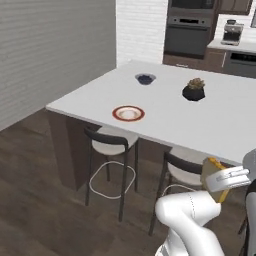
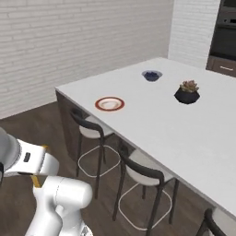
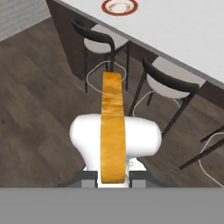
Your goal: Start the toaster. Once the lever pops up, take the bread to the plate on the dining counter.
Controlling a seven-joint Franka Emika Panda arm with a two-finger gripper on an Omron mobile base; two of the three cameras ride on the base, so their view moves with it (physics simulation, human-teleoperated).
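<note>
No readable text anywhere: no labels, brands, numbers or signs on anything in these views.

plate [image 1: 128, 113] on dining counter [image 1: 165, 120] near its stool-side edge | bowl [image 1: 145, 78], plant pot [image 1: 193, 92] behind it | stools [image 1: 111, 141] below

Bread edge-on in my claw [image 3: 113, 177]

I grip the bread [image 3: 112, 131], its orange crust running up the middle. Beyond it, the plate [image 3: 119, 6] sits near the white worktop's [image 3: 183, 30] edge, with two dark stools [image 3: 105, 39] below over wood floor.
</note>
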